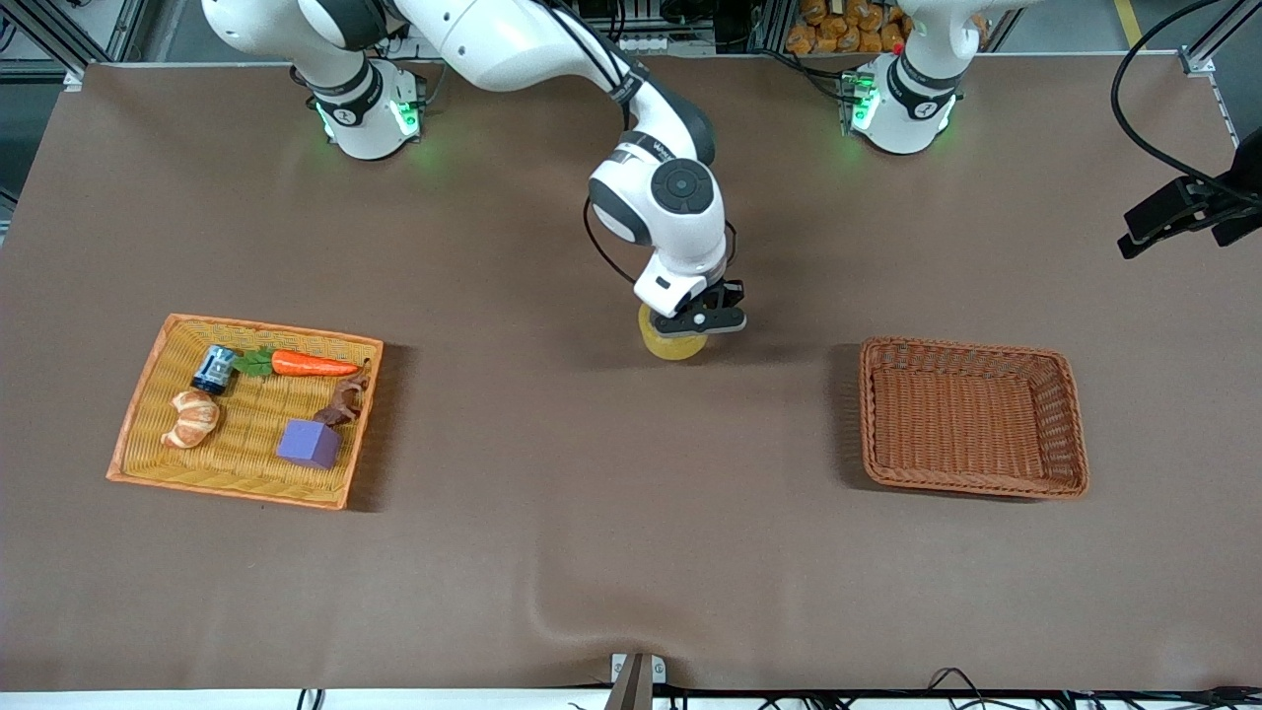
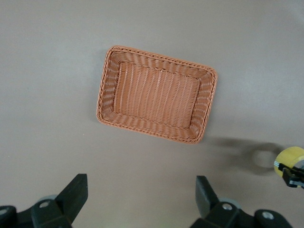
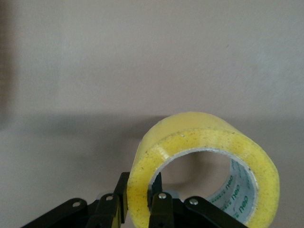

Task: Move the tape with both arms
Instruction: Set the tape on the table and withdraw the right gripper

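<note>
The tape [image 1: 673, 345] is a translucent yellowish roll with a grey core. My right gripper [image 1: 695, 325] is shut on its wall and holds it on edge, low over the middle of the table. In the right wrist view one finger is inside the hole and one outside, pinching the tape [image 3: 204, 137] at the gripper [image 3: 140, 192]. My left gripper [image 2: 140, 185] is open and empty, high above the table beside the brown wicker basket [image 2: 107, 90]. The left wrist view also shows the tape [image 2: 289, 159] at its edge.
The empty brown wicker basket [image 1: 1070, 424] lies toward the left arm's end. A yellow-orange wicker tray [image 1: 148, 394] toward the right arm's end holds a carrot [image 1: 311, 364], a can [image 1: 214, 369], a bread roll [image 1: 190, 417], a purple block [image 1: 309, 443] and a brown twisted piece [image 1: 345, 399].
</note>
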